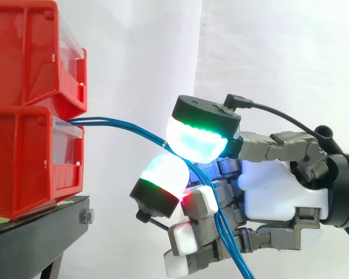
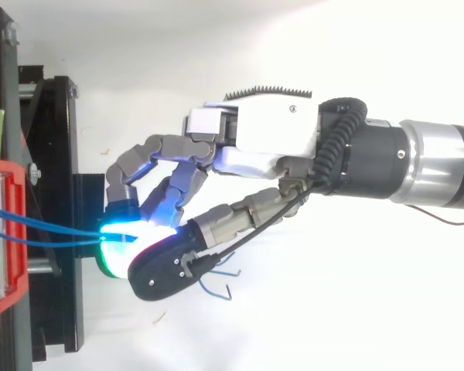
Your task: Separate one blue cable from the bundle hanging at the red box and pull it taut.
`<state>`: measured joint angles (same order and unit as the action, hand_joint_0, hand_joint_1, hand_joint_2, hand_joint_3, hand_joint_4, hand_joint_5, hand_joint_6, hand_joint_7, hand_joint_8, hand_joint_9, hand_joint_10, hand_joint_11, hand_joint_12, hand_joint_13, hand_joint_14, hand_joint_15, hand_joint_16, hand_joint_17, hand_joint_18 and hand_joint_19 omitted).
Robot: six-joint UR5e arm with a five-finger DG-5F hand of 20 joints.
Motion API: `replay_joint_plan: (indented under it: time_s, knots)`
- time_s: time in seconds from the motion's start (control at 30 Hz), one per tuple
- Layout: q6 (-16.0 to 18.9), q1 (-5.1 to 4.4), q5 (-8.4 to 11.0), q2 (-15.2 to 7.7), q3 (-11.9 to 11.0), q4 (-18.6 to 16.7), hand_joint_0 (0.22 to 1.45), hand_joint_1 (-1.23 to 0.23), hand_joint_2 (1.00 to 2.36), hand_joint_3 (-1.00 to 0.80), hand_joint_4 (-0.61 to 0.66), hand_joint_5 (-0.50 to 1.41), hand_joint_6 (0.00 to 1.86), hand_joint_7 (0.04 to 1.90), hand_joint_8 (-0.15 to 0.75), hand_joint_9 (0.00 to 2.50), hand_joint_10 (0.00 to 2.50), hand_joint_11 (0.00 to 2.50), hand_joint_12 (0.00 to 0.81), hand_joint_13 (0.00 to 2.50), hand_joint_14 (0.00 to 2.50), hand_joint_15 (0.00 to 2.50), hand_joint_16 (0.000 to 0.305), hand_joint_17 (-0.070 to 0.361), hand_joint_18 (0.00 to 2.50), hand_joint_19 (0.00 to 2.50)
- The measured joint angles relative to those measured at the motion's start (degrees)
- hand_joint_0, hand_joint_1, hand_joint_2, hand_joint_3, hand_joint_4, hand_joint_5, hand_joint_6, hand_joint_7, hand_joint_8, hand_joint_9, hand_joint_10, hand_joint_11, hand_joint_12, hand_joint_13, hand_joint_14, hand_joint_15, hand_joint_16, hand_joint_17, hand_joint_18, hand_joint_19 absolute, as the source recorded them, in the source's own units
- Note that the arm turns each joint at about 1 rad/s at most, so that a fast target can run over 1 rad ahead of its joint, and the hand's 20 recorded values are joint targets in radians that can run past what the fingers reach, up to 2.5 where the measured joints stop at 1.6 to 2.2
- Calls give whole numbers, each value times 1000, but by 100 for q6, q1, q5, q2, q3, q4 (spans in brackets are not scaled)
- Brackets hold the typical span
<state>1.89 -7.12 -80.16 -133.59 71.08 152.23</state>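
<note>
Hand (image 1: 279, 192) closed in a pinch on blue cable bundle (image 1: 119, 123): glowing pads (image 1: 195, 139) pressed together w/ strands between, other fingers curled below them. Bundle location: leaves front of lower red bin (image 1: 23, 163) ahead of the fingertips, crosses the open gap to the pinch, then drops across front of palm and out below the hand. Loose ends (image 2: 216, 284) show just beside the hand in top view. Axis: bin-to-pinch span lies nearly level, along the hand's own reach line, w/ a gentle upward bow, so prob. not fully taut. Past the pads the long axis turns steeply down and slightly wristward. Top view: strands apart at the bin, converging to one spot at the pads. Risks, my read: (1) more than one strand runs into the pinch, and can't tell if only one is clamped; if several are, a pull back tightens the whole bundle, no separation. (2) Thin smooth cable btwn rounded pads may slide through on the pull, and span goes slack. (3) Hanging strands lie against the curled lower fingers and could snag and drag along. (4) Hard pull could shift the bin on black stand (image 1: 41, 224) or yank cable from its anchor, which is hidden inside the bin. Upper red bin (image 1: 23, 52) sits above, not involved.
</note>
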Motion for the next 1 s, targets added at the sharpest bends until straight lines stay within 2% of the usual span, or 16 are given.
replay_joint_plan:
  time_s: [0.1, 0.2, 0.23, 0.3, 0.37, 0.43, 0.57, 0.63, 0.7, 0.73, 0.8, 1.0]
  knots:
    - [-9, -6, 0, 0, 1, 0, 732, -876, 1012, -348, 128, -199, 856, 1148, 365, 1028, 21, 763, 352, 1001, 17, 467, 28, 62, 706, 322]
    - [-13, -10, 0, 0, -1, 0, 765, -865, 1004, -452, 139, -206, 855, 1098, 359, 1008, 21, 768, 353, 983, 17, 461, 28, 62, 698, 327]
    - [-15, -10, 0, 0, -2, 0, 773, -847, 1000, -500, 178, -206, 851, 1070, 357, 1003, 23, 762, 349, 976, 17, 464, 28, 62, 696, 326]
    - [-24, -12, 0, 0, 0, -3, 704, -819, 1000, -500, 210, -205, 848, 1081, 351, 1001, 22, 759, 345, 974, 18, 467, 28, 62, 693, 337]
    - [-38, -15, 0, 0, -2, -9, 600, -695, 1000, -500, 209, -203, 847, 1076, 360, 1020, 22, 767, 342, 983, 17, 474, 28, 62, 691, 362]
    - [-54, -16, 0, 0, -1, -17, 576, -613, 1000, -500, 211, -199, 841, 1071, 366, 1041, 21, 755, 348, 994, 19, 475, 29, 65, 699, 374]
    - [-81, -17, 0, 0, -1, -24, 649, -477, 1000, -500, 203, -193, 833, 1037, 366, 1077, 20, 749, 349, 1023, 17, 479, 29, 65, 728, 384]
    - [-87, -17, 0, 0, -2, -25, 665, -489, 1000, -500, 182, -190, 820, 1039, 365, 1069, 20, 757, 351, 1023, 18, 477, 29, 65, 729, 386]
    - [-90, -18, 0, 0, -2, -26, 660, -512, 1007, -418, 197, -193, 806, 1044, 372, 1053, 18, 754, 357, 1022, 18, 488, 30, 67, 727, 389]
    - [-91, -18, 0, 0, -2, -26, 649, -582, 1015, -298, 208, -208, 810, 1039, 368, 993, 20, 762, 368, 1005, 17, 499, 32, 72, 727, 399]
    - [-92, -18, 0, 0, -1, -26, 667, -669, 1020, -212, 210, -222, 828, 1023, 360, 956, 20, 769, 372, 992, 17, 506, 34, 77, 740, 427]
    - [-92, -22, 6, 0, 0, -14, 706, -731, 1020, -216, 209, -224, 838, 989, 357, 950, 20, 786, 380, 984, 18, 514, 35, 78, 748, 430]
